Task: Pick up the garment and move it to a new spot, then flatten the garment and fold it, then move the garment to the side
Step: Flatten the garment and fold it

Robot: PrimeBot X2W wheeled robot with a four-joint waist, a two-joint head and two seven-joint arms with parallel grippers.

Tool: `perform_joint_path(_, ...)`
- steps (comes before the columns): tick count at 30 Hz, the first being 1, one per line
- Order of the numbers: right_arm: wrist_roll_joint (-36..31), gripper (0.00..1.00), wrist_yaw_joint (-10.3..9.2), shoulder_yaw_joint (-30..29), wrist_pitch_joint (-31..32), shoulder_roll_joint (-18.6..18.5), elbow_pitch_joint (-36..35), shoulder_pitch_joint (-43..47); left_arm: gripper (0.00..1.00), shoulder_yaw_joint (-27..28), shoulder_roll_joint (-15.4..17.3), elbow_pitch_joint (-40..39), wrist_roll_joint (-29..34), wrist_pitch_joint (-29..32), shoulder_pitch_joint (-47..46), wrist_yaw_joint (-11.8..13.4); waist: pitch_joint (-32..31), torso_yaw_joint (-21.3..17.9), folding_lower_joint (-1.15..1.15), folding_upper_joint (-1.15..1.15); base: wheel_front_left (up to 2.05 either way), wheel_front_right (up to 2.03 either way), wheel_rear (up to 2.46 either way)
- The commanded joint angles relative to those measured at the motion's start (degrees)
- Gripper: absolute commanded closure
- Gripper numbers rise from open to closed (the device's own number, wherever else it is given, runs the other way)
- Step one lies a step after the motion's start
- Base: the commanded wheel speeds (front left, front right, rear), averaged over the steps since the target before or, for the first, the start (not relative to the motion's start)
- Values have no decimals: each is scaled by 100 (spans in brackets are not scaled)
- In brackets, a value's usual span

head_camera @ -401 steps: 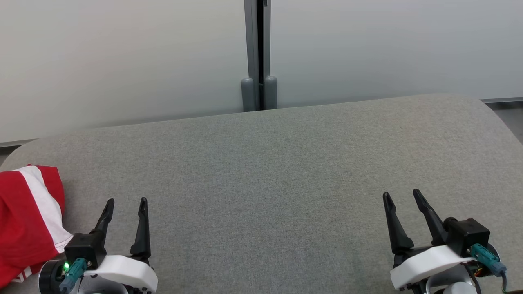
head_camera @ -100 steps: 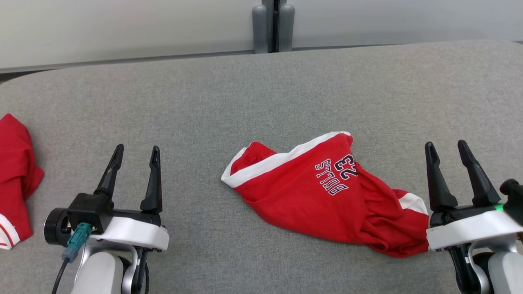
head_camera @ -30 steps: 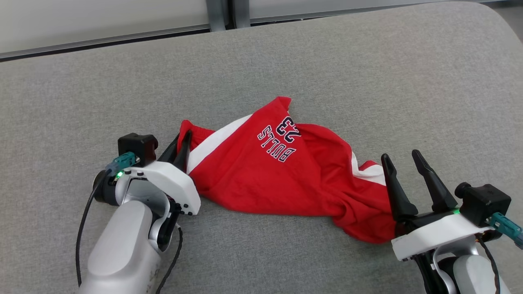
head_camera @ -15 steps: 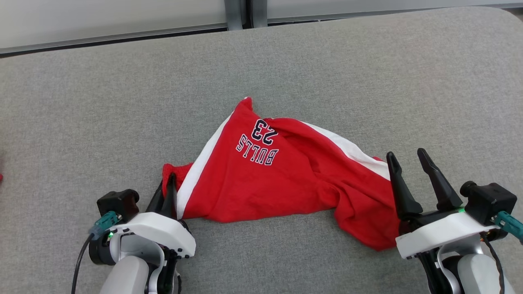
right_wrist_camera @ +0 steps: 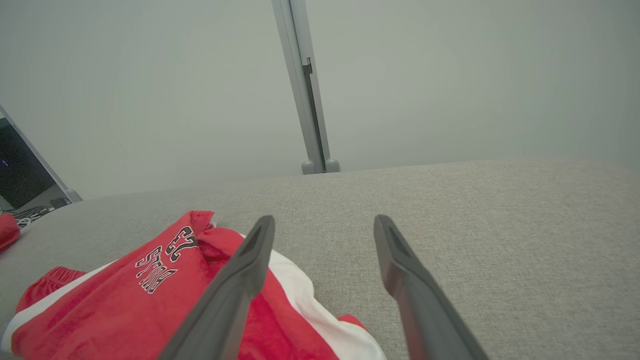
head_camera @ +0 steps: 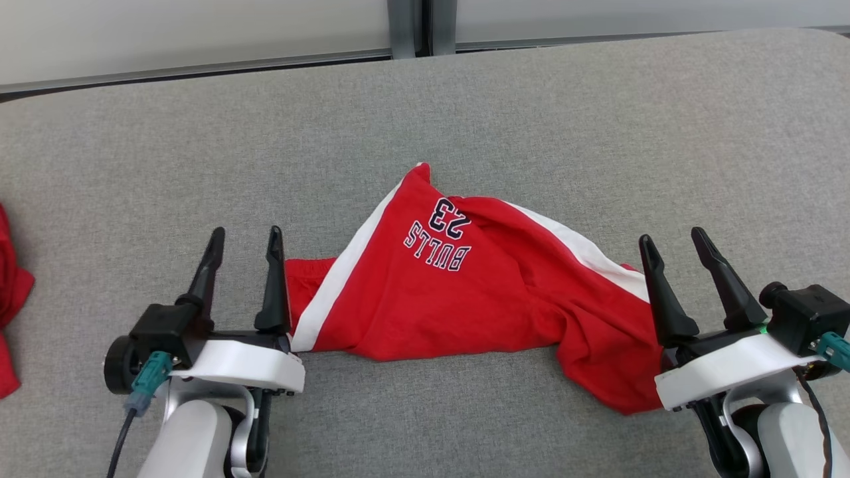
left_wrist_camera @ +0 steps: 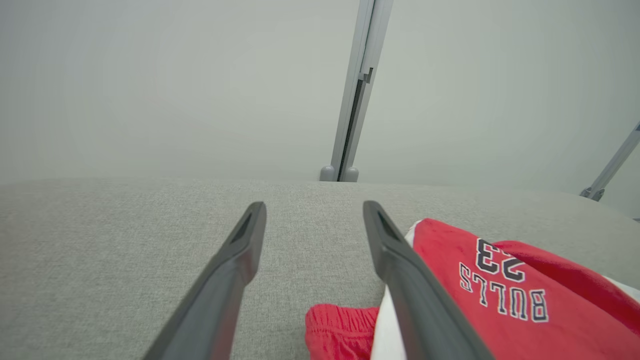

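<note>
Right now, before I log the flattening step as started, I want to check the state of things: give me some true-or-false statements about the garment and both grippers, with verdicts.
1. The left gripper is open and holds nothing. True.
2. The garment lies neatly folded. False: it is spread out but rumpled, bunched near the right gripper.
3. The print on the garment reads BULLS 23. True.
4. The right gripper is clamped on the garment. False: its jaws stand open, gripping nothing.
5. A second red cloth lies at the far left of the grey surface. True.

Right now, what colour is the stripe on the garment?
White stripe on red garment; head view shows it best.
</note>
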Motion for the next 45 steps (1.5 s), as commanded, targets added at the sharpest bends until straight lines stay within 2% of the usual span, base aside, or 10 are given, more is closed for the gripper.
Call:
perform_joint_path(1,3,0,-2,-12,26,-34,-25,56,0,51,58,-69,47,-27,-3,44,-47,25,0,0,0,0,0)
perform_joint_path(11,-62,0,-2,-16,204,-130,-126,264,0,295,404,-626,377,-68,455,-86,-369,74,0,0,0,0,0)
perform_joint_path(24,-84,0,-2,-60,321,-148,-251,357,0,259,359,-603,336,-65,636,-42,-477,120,0,0,0,0,0)
perform_joint_path(30,-125,0,-2,-10,401,-255,-288,207,0,173,315,-598,354,-64,473,-61,-387,325,0,0,0,0,0)
perform_joint_path(36,31,0,-2,358,702,-493,-130,-242,0,105,199,-618,366,-64,265,-63,-144,658,0,0,0,0,0)
perform_joint_path(37,155,0,-2,603,844,-592,28,-509,0,84,156,-640,375,-64,156,-92,0,832,0,0,0,0,0)
perform_joint_path(45,480,0,-2,1501,1162,-893,864,-1666,0,44,-11,-674,453,-64,-162,-188,497,1354,0,0,0,0,0)
